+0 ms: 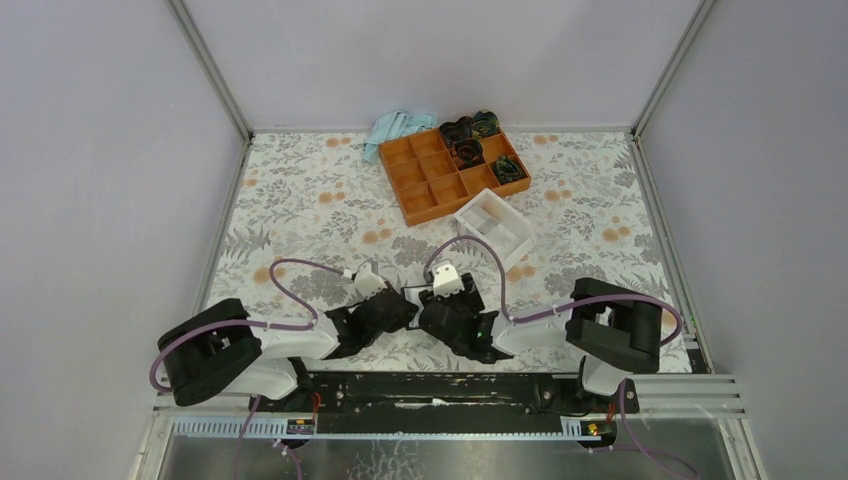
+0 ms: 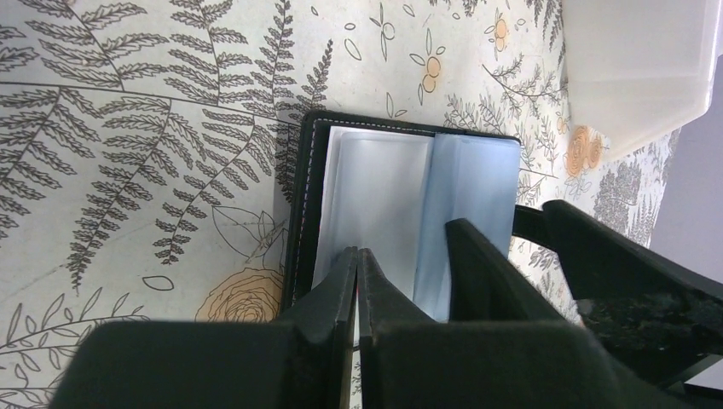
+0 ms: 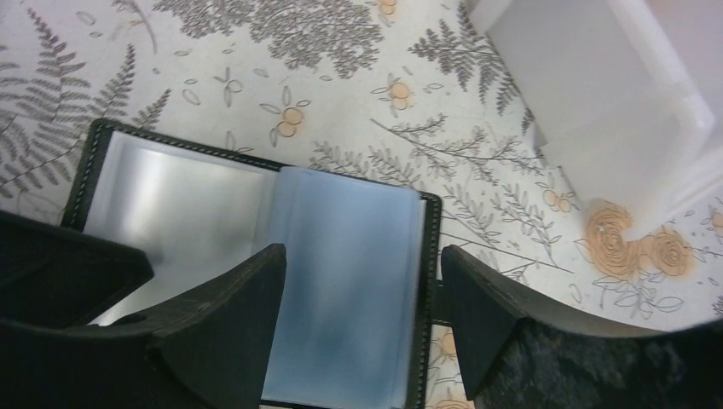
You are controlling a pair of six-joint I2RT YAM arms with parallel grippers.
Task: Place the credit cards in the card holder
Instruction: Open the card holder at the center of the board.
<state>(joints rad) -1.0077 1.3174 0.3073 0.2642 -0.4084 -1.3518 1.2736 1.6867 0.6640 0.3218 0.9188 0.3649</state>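
Observation:
The card holder [image 2: 384, 187] lies open on the flowered tablecloth, black-edged with pale blue sleeves facing up [image 3: 349, 256]. My left gripper [image 2: 358, 256] is shut, its tips together over the holder's left page; whether they pinch a sleeve cannot be told. My right gripper [image 3: 362, 264] is open and straddles the holder's right half: one finger over the blue sleeves, the other just outside the right edge by the tab. Seen from above, both grippers [image 1: 400, 305] [image 1: 435, 305] meet tip to tip and cover the holder. The credit cards are out of view.
A white open-topped box [image 1: 493, 226] stands just beyond the grippers, to the right [image 3: 597, 94]. Farther back is an orange compartment tray [image 1: 450, 170] with dark items in its right cells, and a light blue cloth [image 1: 395, 128] behind it.

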